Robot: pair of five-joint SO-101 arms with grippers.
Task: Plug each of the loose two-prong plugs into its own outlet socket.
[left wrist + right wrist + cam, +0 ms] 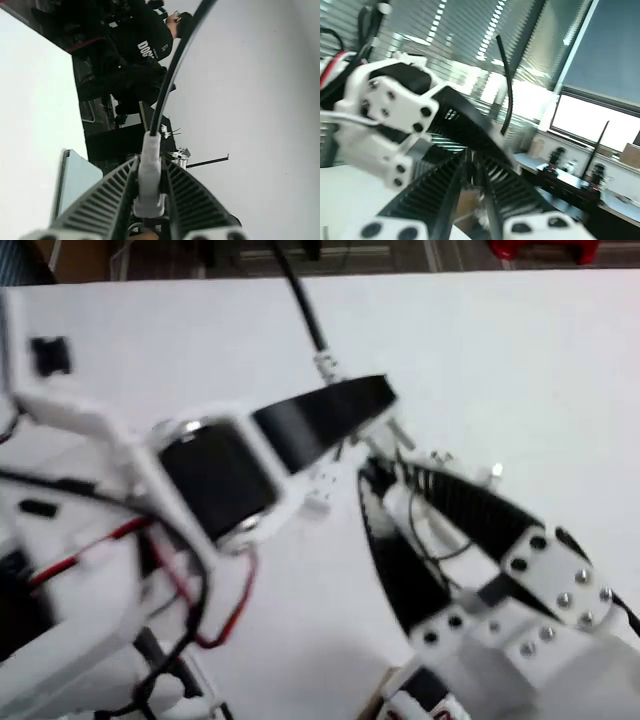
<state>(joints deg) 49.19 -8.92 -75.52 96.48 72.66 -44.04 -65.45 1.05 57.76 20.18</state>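
**Left gripper** (150, 164): The jaws are clamping a white plug (149, 187) lengthwise, with ribbed fingers (110, 195) pressing on both flanks. The prongs are lying hidden toward the palm. A black cord (172, 75) is leaving the plug past the fingertips and running toward the far edge of the table (520, 360). The plug is hanging above the middle of the table.

**Right gripper** (474, 159): The jaws are standing drawn close together, seemingly on nothing, though the angle makes this hard to confirm. The gripper is sitting just right of the left gripper and nearer, with its tips almost meeting it.

**Hazards, as judged:**
- The cord is pulling along the plug's axis. A taut run could be dragging the plug out through the jaws or twisting it off line.
- The two grippers are crowding each other. A sideways move could be knocking the plug askew.
- Prongs going into a socket tilted would be jamming or bending.
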